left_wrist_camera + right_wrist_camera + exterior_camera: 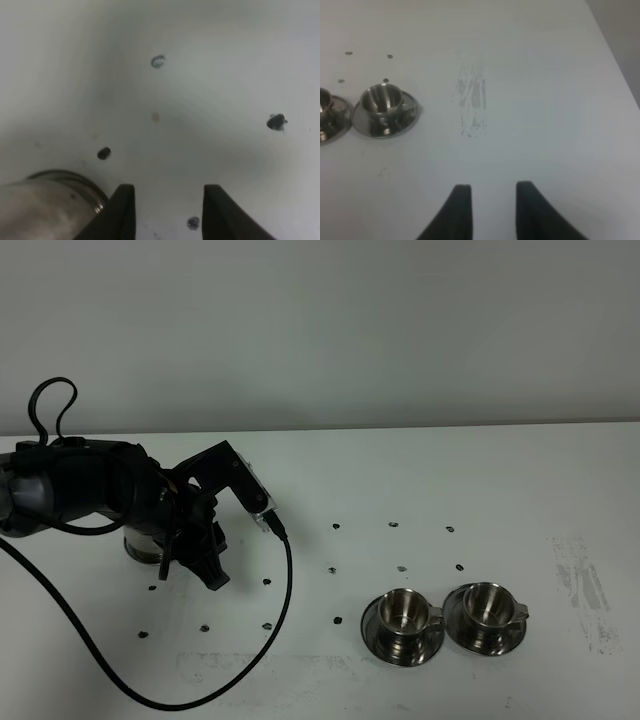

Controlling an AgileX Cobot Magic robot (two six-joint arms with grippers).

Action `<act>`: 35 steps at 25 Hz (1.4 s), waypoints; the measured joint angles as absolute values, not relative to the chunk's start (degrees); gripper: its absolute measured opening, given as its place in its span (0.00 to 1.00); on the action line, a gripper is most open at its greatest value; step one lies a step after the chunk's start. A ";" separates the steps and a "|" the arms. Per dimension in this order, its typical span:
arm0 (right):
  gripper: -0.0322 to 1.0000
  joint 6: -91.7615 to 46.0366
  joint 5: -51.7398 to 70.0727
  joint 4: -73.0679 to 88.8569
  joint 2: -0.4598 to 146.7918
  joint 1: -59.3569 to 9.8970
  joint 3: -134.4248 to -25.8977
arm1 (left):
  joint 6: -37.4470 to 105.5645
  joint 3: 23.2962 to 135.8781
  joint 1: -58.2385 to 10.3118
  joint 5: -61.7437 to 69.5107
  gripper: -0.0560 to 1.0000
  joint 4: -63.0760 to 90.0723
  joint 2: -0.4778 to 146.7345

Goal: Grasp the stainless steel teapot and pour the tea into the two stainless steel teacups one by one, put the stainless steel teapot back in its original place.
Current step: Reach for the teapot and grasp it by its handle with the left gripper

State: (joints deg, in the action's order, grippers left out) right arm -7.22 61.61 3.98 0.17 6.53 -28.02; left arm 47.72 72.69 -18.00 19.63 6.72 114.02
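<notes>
At the left end of the counter (330,470), the left arm (90,490) bent low over the stainless steel teapot (140,548), so the high camera caught only a strip of its shiny lower body. The left fingers (125,212) stood spread apart with only bare counter showing between them. The teapot's flared base lay just beside one finger, outside the gap; whether the two touched could not be told.

Well apart from the teapot, toward the front right of the counter, the two stainless steel teacups (400,612) (487,605) sat side by side. Each was upright on its own round saucer (372,640), and the saucers were very close together.

The right fingers (460,212) were out of the high camera's sight. Their own camera showed them held a little apart above bare counter, pinching nothing, with the teacups well off to one side. A grey scuff (580,580) marked the counter to the right of the cups. Small dark spots (395,523) dotted the surface, and a black cable (250,660) looped from the left arm across the counter's front.
</notes>
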 joint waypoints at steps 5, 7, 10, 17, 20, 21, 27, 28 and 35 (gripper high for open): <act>0.26 -7.22 61.61 3.98 0.17 6.53 -28.02 | 47.12 72.69 -16.95 22.37 0.42 5.46 114.02; 0.26 -7.22 61.61 3.98 0.17 6.53 -28.02 | 45.16 72.69 -16.50 22.42 0.42 3.49 114.02; 0.26 -7.22 61.61 3.98 0.17 6.53 -28.02 | 41.85 72.69 -16.17 22.31 0.42 0.43 114.02; 0.26 -7.22 61.61 3.98 0.17 6.53 -28.02 | 40.12 72.69 -15.26 25.96 0.42 -0.80 113.80; 0.26 -7.22 61.61 3.98 0.17 6.53 -28.02 | 40.12 72.69 -15.22 28.59 0.42 -1.04 113.12; 0.26 -7.22 61.61 3.98 0.17 6.53 -28.02 | 40.12 72.69 -15.15 29.25 0.42 -1.33 112.91; 0.26 -7.22 61.61 3.96 0.17 6.53 -28.02 | 36.70 72.69 -14.52 31.64 0.42 -5.81 112.47; 0.26 -7.22 61.61 3.96 0.17 6.53 -28.02 | 35.63 72.69 -14.14 31.71 0.42 -6.50 112.47; 0.26 -7.22 61.61 3.96 0.17 6.53 -28.02 | 31.38 72.69 -12.85 34.73 0.42 -9.06 112.47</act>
